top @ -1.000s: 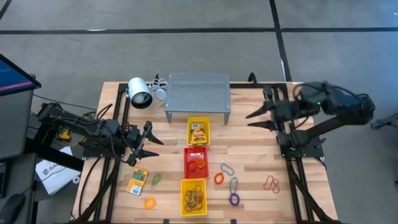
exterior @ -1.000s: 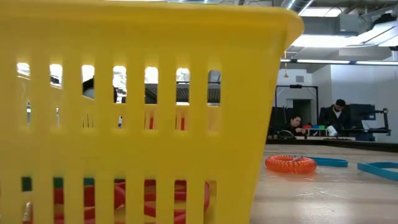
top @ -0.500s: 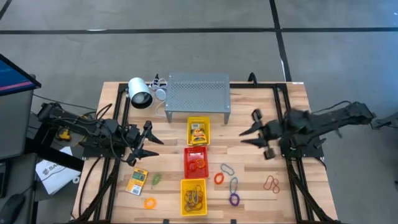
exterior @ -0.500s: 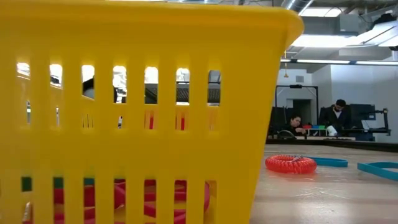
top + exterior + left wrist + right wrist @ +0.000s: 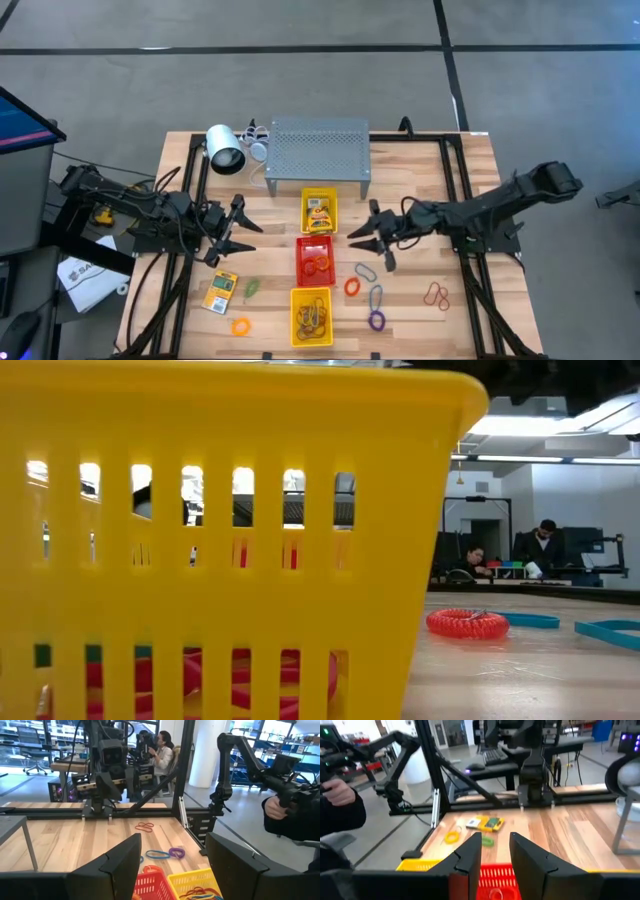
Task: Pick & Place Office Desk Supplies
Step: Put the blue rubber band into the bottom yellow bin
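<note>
Beside the red tray (image 5: 300, 256), the right end effector (image 5: 367, 245) has seemingly arrived.

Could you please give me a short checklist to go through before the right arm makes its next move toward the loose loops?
1. Right gripper open enough to take a loop: ok, a gap shows between its fingers and nothing is in it.
2. Right gripper lined up over a loop: not ok, it hangs beside the red tray, short of the pale loop and orange ring.
3. Loops lying apart from one another: cannot tell, the blue loop and purple ring lie very close.
4. Left gripper out of the way: ok, open and parked on the left side of the table.
5. Room in the trays: ok for the red tray, which holds only a few bands.
</note>
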Tool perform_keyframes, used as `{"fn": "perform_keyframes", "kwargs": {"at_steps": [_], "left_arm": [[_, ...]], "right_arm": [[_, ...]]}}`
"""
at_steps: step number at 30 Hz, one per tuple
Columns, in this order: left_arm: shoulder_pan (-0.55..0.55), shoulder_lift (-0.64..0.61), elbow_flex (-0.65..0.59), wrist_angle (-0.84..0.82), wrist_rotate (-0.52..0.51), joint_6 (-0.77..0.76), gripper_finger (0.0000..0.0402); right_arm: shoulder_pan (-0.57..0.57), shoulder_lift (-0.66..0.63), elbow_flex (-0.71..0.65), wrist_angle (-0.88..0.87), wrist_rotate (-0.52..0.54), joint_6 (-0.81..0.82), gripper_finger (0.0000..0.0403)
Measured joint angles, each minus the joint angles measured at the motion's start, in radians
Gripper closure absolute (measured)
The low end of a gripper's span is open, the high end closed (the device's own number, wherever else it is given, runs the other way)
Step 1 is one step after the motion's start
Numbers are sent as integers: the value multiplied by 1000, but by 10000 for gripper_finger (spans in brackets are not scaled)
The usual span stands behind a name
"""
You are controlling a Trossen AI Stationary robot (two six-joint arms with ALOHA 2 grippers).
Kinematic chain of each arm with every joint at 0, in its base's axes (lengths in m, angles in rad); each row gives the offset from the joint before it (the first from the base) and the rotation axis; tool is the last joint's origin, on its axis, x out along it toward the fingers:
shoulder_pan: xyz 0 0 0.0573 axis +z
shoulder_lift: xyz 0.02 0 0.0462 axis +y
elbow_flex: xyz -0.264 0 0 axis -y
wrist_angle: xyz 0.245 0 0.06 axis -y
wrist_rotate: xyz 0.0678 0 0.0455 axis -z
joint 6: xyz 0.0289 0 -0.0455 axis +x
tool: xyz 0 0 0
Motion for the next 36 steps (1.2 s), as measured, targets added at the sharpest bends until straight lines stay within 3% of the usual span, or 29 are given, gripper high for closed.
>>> {"fn": "perform_keyframes", "kwargs": {"at_steps": [5, 22, 29, 36], "left_arm": [[0, 0, 0, 0, -10, 2, 183], [0, 0, 0, -5, -15, 2, 183], [0, 0, 0, -5, -21, 3, 183], [0, 0, 0, -5, -78, 3, 183]], "right_arm": [[-8, 10, 1, 108, 0, -9, 305], [-10, -2, 7, 95, -3, 62, 305], [31, -1, 93, -302, 8, 92, 305], [118, -1, 168, -644, 134, 135, 305]]}}
